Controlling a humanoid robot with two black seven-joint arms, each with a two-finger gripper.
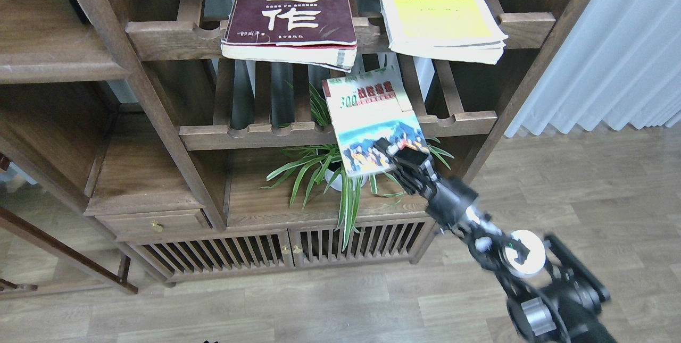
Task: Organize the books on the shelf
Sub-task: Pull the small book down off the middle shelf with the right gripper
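A thick maroon book (291, 10) with big white characters lies on the upper slatted rack, overhanging its front rail. To its right on the same rack rests the yellow-green, white-edged book (439, 13). My right gripper (405, 156) is shut on the lower edge of the smaller "300" book (372, 119). That book is tilted and sticks out past the lower rack's front rail. My arm is motion-blurred. The solid dark-brown shelf (50, 50) with a rounded front edge is at the upper left and looks bare. My left gripper is out of view.
A spider plant in a white pot (335, 178) stands on the cabinet top, below the held book. The lower slatted rack (255, 133) and slanted uprights (159, 114) frame the bay. A white curtain (612, 50) hangs at right over wood floor (319, 306).
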